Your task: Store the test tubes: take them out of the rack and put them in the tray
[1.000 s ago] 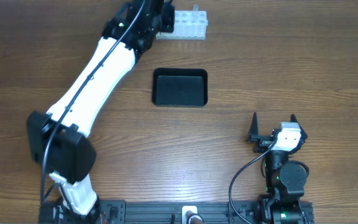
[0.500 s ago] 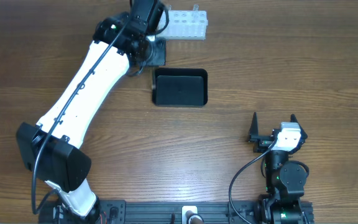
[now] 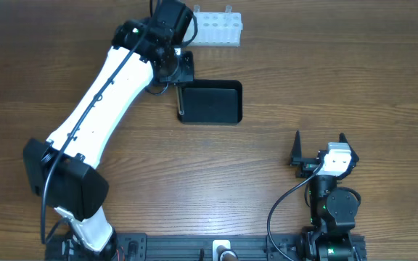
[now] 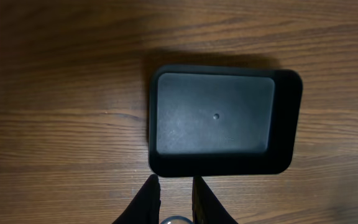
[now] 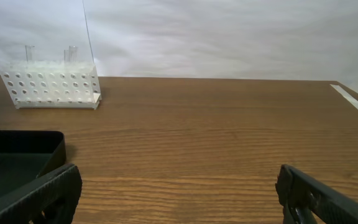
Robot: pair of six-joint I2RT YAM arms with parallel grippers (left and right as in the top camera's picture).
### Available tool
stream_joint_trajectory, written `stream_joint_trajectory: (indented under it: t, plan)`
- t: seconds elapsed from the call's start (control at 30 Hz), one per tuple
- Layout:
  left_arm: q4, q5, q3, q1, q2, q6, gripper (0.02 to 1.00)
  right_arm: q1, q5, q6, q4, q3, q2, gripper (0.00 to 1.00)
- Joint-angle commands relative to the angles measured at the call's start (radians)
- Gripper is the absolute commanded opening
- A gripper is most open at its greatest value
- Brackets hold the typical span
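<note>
The left pincer (image 4: 175, 182) pinches a glass test tube (image 4: 176, 219). The tube's long axis runs in line with the fingers and points down at the desk (image 4: 55, 137), just outside a short edge of the black tray (image 4: 288, 124), near a corner. The right pincer (image 3: 319, 142) rests spread near its base. More tubes (image 5: 28, 53) stand upright in the white rack (image 3: 216, 30).

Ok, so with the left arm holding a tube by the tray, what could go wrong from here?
The left gripper holds the test tube at the rim of the tray, not over its middle; released here, the tube might hit the rim and roll onto the table. Also, the rack stands close beside the arm's wrist, so reaching for another tube could nudge it.
</note>
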Motion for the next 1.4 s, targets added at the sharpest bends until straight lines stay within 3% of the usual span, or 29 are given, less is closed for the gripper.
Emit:
stream_joint_trajectory:
  t: [0.03,0.3,1.4]
  plan:
    - [0.000,0.046,0.007,0.005,0.046,-0.026,0.156,-0.008,-0.008,-0.004,-0.005,-0.005,-0.009,0.991]
    - [0.000,0.100,0.007,0.005,0.145,-0.026,0.152,-0.008,-0.008,-0.005,-0.005,-0.005,-0.009,0.991]
    - [0.147,0.035,0.007,0.006,0.324,0.051,0.172,-0.008,-0.008,-0.005,-0.005,-0.005,-0.009,0.993]
